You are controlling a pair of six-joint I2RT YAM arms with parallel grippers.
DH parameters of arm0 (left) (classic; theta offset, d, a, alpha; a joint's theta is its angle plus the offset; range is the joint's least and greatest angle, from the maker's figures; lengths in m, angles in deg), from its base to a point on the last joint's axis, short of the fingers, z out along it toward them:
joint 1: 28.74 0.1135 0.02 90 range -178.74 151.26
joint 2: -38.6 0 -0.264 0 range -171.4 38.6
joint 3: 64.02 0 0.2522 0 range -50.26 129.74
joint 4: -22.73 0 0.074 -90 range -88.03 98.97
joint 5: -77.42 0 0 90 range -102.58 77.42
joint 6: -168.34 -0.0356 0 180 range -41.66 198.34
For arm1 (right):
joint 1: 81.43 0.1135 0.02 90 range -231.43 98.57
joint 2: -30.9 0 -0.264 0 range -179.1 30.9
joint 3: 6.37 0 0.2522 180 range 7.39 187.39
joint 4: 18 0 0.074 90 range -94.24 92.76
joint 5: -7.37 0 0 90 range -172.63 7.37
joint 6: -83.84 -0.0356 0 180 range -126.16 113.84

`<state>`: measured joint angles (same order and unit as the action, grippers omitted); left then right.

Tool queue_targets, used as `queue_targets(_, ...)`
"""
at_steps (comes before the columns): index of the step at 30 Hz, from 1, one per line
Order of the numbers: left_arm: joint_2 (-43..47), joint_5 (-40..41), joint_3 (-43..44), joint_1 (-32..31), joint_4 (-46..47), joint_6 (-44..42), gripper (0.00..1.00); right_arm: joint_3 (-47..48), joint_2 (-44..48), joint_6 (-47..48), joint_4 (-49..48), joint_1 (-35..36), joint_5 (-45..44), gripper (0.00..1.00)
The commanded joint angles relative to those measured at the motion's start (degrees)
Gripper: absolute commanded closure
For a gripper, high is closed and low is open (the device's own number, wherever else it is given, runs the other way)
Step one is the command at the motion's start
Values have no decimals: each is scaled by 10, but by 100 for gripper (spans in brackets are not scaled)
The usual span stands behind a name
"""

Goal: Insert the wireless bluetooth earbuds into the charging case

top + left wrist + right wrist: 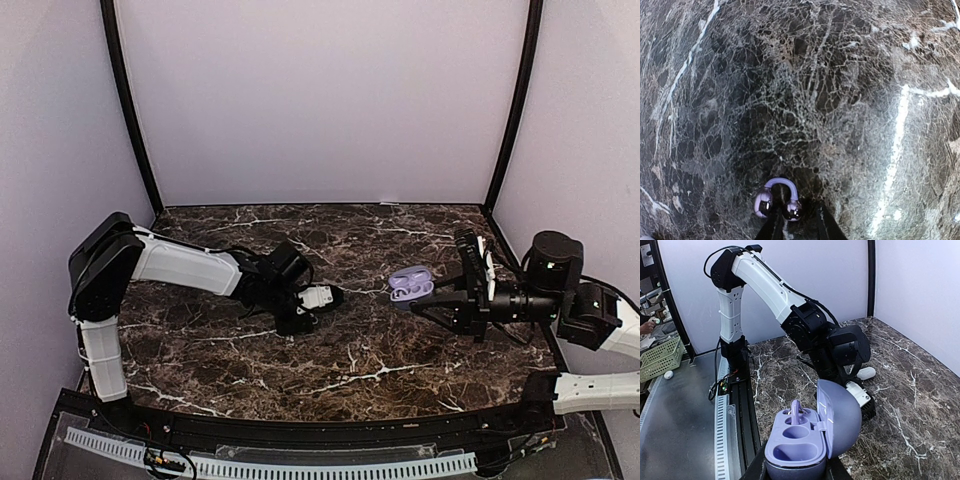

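- The table [300, 360] is dark veined marble. The case is held above its right half.
- My left arm [180, 262] reaches in low from the left. It stops well apart from the case, on the case's left as seen from overhead.
- My right gripper [425, 300] is pinching the case [835, 425] by its base. The lid is swung fully open and both pockets face up.
- A white pebble [866, 373] lies on the table beyond the case, on the far side of my left wrist. I judge it to be no part of this job.
- The first earbud [796, 412] already sits in the pocket farther from my right wrist camera, with its lilac hook standing up. The nearer pocket is bare.
- The second earbud [763, 202], also with a lilac hook, is at the tips of my left gripper [797, 217], far from the case.
- My left fingers stand close together with a narrow gap. One end of the second earbud is at that gap, but I cannot tell whether I am pinching it or only touching it.
- By my reckoning the task is about half done. The second earbud has yet to be carried across to the case and seated in the bare pocket.
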<state>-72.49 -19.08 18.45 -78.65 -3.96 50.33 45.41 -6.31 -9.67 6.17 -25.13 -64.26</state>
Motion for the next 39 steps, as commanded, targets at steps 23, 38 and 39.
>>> queue_targets(23, 128, -71, -37, -12, 7, -13, 72, 0, 12, -8, -19, -4, -20, 100)
queue_targets(38, -77, -136, 178, -1, 54, 426, 76, 3, 37, -18, -2, -18, -72, 100)
queue_targets(39, -87, -141, 181, 1, 49, 445, 76, 3, 38, -17, -3, -18, -71, 100)
